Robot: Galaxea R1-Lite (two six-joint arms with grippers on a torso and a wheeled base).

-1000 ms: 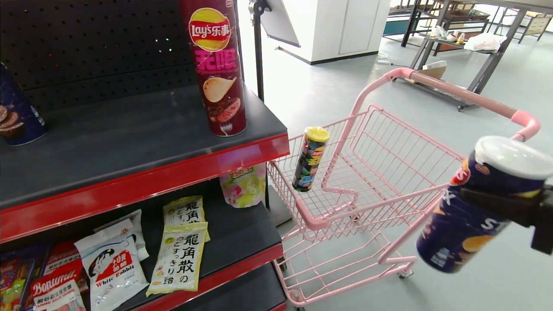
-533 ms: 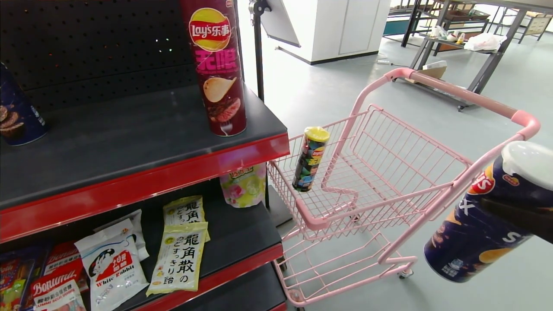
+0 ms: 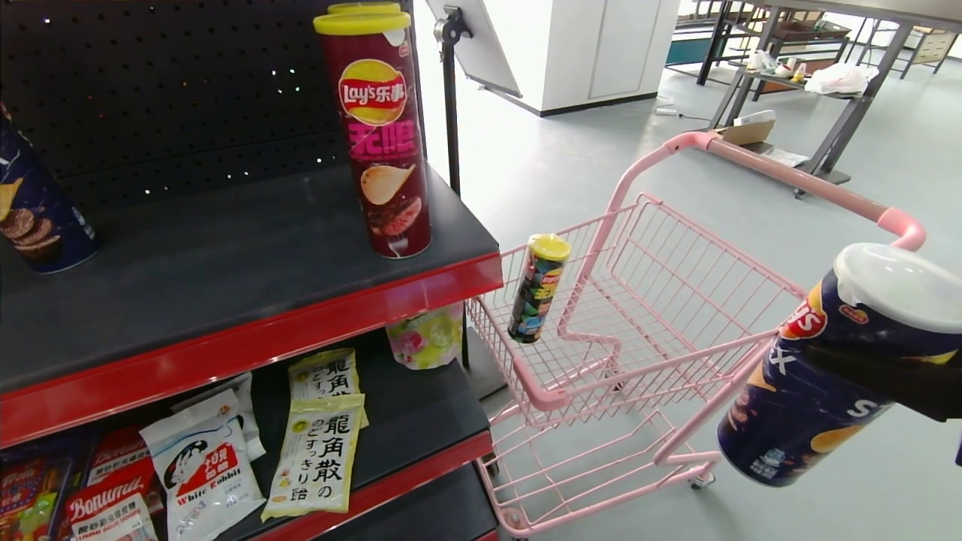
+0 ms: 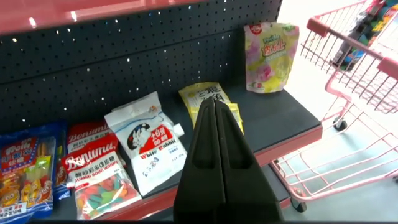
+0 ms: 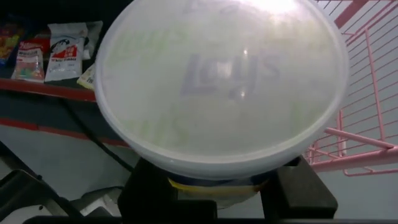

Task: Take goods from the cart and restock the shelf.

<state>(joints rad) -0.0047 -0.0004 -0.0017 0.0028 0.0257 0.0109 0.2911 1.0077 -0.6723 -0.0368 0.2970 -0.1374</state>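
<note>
My right gripper [image 3: 875, 372] is shut on a dark blue chip can [image 3: 797, 398] with a clear lid [image 5: 224, 81]. It holds the can tilted, to the right of the pink cart [image 3: 680, 225] and above the floor. A small can with a yellow lid [image 3: 536, 289] leans in the cart's front corner near the shelf. On the top shelf board [image 3: 210, 248] stand a tall maroon chip can [image 3: 385, 143] near the right end and another dark blue can [image 3: 37, 218] at the far left. My left gripper [image 4: 214, 109] is shut on nothing, in front of the lower shelf.
The lower shelf [image 4: 273, 121] holds several snack bags, white [image 4: 146, 140], yellow [image 3: 319, 443] and a floral pouch [image 4: 268, 56]. A black pole [image 3: 451, 98] stands between shelf and cart. Metal tables [image 3: 812, 83] stand far behind on the open grey floor.
The head camera has tilted, so the whole picture sits lower. The held blue can dipped to the right and then came back towards the cart.
</note>
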